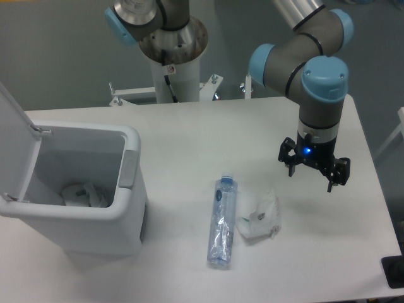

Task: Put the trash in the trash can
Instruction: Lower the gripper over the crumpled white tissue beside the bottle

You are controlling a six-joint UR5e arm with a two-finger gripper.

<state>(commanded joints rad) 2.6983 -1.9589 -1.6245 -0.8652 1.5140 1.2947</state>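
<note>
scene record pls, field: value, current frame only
gripper: open, empty, above table right of the trash
bottle: crushed, lying flat on table, blue cap away from camera
wrapper: crumpled, on table just right of bottle
trash can: left side of table, lid open
inside can: something whitish at the bottom
table: white

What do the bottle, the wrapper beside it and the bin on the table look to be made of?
The crushed clear bottle with blue cap looks like thin glossy plastic: see-through, creased, with glints. The crumpled whitish wrapper seems a thin translucent plastic film, folded and wrinkled, though paper cannot be ruled out. The large white rectangular bin appears to be moulded rigid plastic, smooth and matte, with rounded corners.
</note>
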